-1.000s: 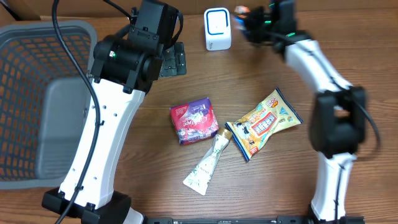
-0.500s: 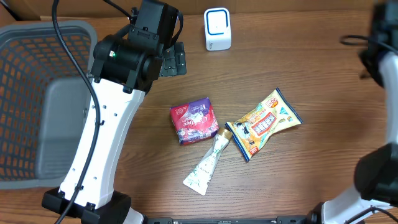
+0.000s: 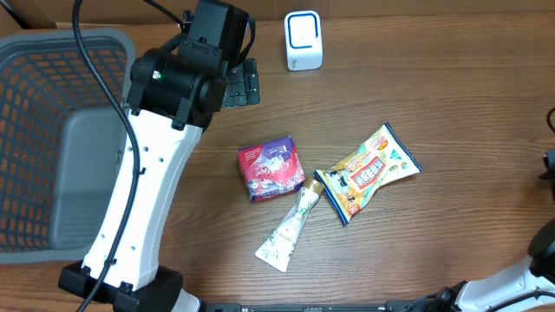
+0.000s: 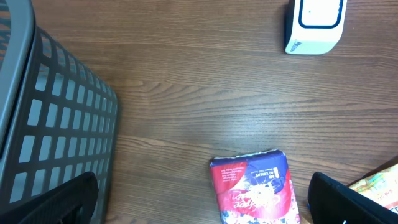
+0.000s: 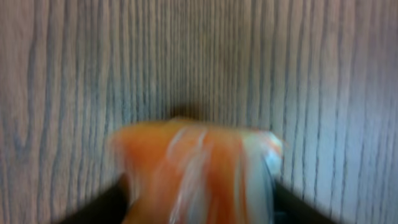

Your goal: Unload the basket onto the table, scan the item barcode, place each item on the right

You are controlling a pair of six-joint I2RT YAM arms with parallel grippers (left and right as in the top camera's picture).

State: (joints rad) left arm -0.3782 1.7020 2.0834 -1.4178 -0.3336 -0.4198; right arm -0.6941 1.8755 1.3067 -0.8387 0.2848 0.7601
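Note:
The scanner (image 3: 303, 41), a white box with a blue-framed window, stands at the table's far edge and also shows in the left wrist view (image 4: 314, 25). My left gripper (image 4: 202, 202) hangs open above the wood, empty, with a red and purple packet (image 4: 255, 186) lying below between its fingers. An orange and white item (image 5: 196, 171), smeared by motion against sharper wood grain, sits between the wide-apart fingers of my right gripper (image 5: 199, 208). In the overhead view the right gripper is outside the frame.
A grey mesh basket (image 3: 52, 130) fills the left side. Mid-table lie the red and purple packet (image 3: 271, 167), a yellow snack bag (image 3: 368, 172) and a white tube (image 3: 289, 228). Part of the right arm (image 3: 548, 165) shows at the right edge.
The right arm swung from beside the scanner out past the right edge of the overhead view. The left arm and the table items stayed put.

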